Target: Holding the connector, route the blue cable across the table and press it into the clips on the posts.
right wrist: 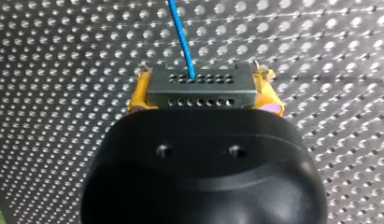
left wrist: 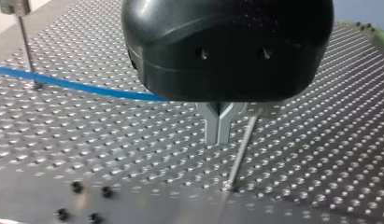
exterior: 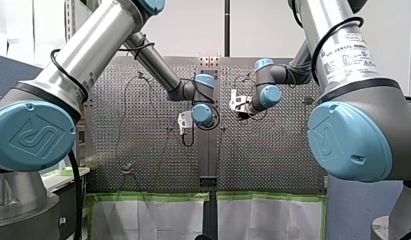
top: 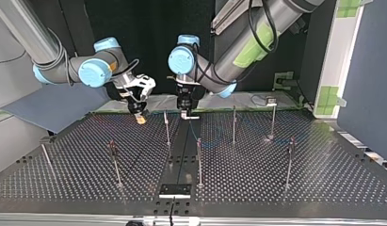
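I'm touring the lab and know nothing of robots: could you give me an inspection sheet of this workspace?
Surface: perforated metal table.
Job's things: grey connector with blue cable leaving it; thin upright posts on the table.
Clutter: nothing seen.
Grippers: right gripper shut on connector, yellow pads; left gripper shut, metal fingers, near table.
Cables: black cables loop along both arms.
Surroundings: green-taped white sheets at table's edge.
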